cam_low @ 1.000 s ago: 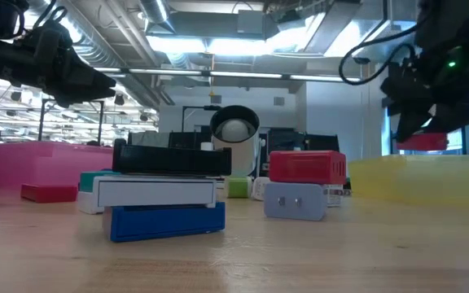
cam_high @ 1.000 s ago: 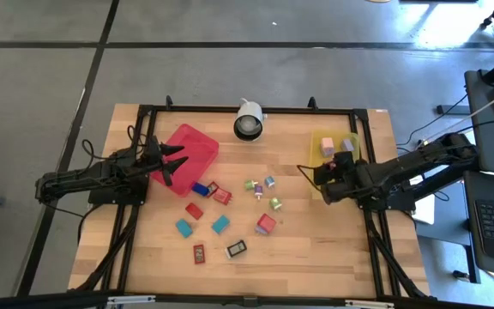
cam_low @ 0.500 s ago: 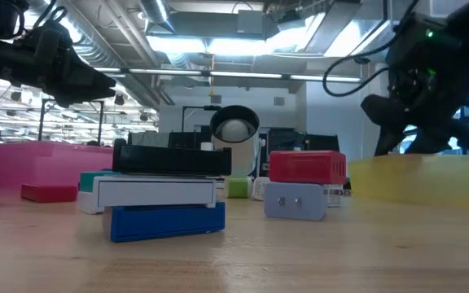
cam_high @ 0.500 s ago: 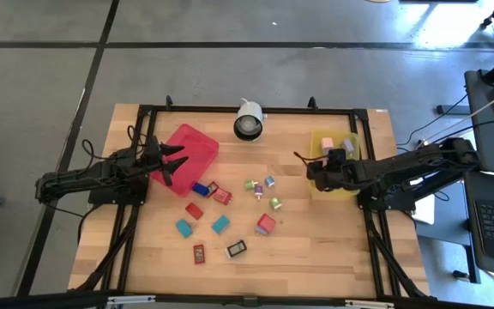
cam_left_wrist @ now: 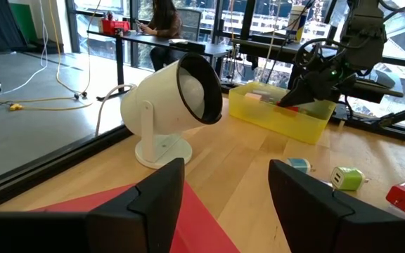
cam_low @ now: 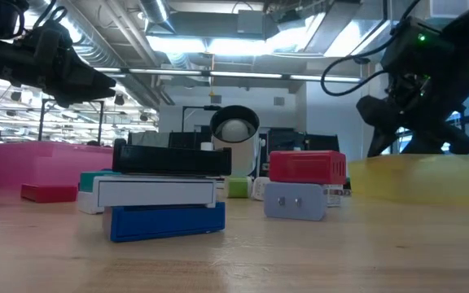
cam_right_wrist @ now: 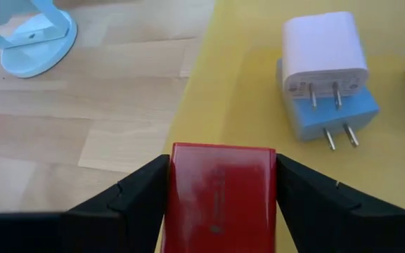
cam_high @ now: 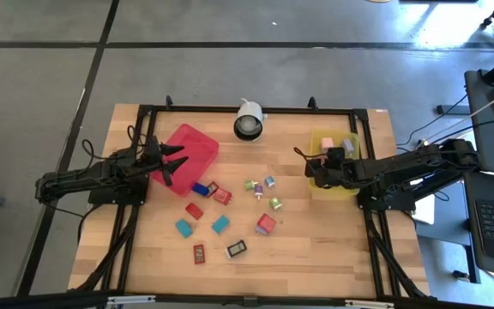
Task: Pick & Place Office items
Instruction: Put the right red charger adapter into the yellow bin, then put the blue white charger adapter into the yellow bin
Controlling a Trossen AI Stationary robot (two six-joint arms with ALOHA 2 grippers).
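Observation:
Several tiny office items lie mid-table, among them a red one (cam_high: 222,196), a teal one (cam_high: 220,224) and a black white-labelled one (cam_high: 237,249). My right gripper (cam_right_wrist: 221,165) reaches into the yellow tray (cam_high: 343,182) at the table's right, shut on a red piece (cam_right_wrist: 220,183). A white charger stacked on a blue one (cam_right_wrist: 325,70) lies on the tray's floor beyond it. My left gripper (cam_left_wrist: 227,176) hangs open and empty over the red tray (cam_high: 191,142) at the left. My right gripper pinches the red piece by its two opposite sides (cam_right_wrist: 180,190) between its two fingers. The fingers slant downward, coming from the table's right side. The piece sits flat-face up over the yellow tray's floor, close to the tray's rim; whether it rests there cannot be told.
A white round lamp-like device (cam_high: 249,120) stands at the table's far middle. A pink piece (cam_high: 328,144) and a lilac one (cam_high: 347,144) lie in the yellow tray's far part. Bare wood (cam_high: 316,249) shows along the near right.
My right gripper has sunk with the red piece down into the yellow tray, shifting toward the table's middle. In the low view the piece is now hidden behind the tray's wall.

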